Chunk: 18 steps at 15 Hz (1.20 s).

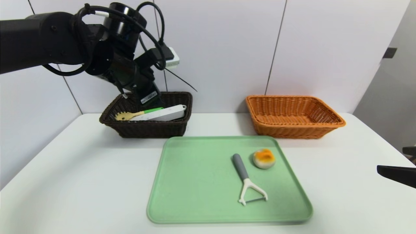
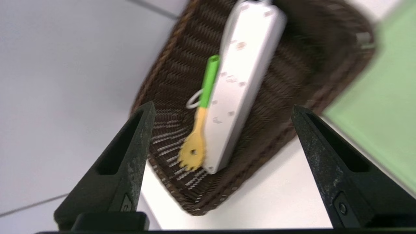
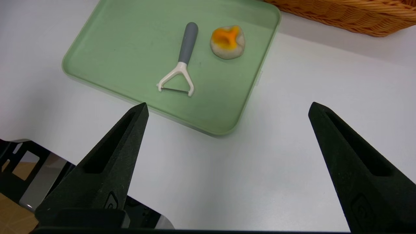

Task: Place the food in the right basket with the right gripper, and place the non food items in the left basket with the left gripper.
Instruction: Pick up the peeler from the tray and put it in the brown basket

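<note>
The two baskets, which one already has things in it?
The dark brown basket on the left: it holds a white power strip and a pasta fork. The orange basket shows nothing inside.

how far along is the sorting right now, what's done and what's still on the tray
Done: the power strip and the pasta fork lie in the dark left basket. In hand: nothing; the left gripper is open above that basket, the right gripper open and parked near the table's right edge. Left: the peeler and the orange-topped bun sit on the green tray; the orange right basket holds nothing visible.

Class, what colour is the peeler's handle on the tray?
Grey handle, on the peeler; clearest in the right wrist view.
</note>
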{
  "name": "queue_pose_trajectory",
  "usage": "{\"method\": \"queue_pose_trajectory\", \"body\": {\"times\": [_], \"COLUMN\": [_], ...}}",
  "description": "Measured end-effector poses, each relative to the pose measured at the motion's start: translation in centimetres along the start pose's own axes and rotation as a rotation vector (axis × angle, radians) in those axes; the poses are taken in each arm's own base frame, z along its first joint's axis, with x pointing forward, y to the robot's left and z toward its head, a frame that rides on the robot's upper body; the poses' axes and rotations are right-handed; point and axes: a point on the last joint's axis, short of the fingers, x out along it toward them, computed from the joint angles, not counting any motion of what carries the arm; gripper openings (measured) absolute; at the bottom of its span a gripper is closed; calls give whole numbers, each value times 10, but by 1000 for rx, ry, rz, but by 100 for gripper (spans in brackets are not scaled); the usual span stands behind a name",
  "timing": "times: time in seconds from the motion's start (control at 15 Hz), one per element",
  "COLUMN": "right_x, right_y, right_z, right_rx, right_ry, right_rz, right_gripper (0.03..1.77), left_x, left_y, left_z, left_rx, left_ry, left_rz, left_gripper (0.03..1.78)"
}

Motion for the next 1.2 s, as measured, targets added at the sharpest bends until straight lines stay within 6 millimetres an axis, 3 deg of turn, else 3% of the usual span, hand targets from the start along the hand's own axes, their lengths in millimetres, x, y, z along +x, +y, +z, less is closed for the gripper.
{"method": "queue_pose_trajectory", "body": {"times": [0.47,0.73,1.2], "right_x": [-4,-7,-3], "right_y": [-2,-4,-5], "right_z": [-1,-4,-10], "right_rx": [14,23,30], "right_ry": [-14,-18,1], "right_rz": [-29,-46,-46], "right_gripper": [170,170,170], "left_x": [-18,-15,2], "left_y": [-74,-119,-183], "left_z": [55,79,95], "left_rx": [258,37,-390], "left_ry": [-185,-193,-33], "left_rz": [-192,-286,-297], "left_gripper": [162,165,167]}}
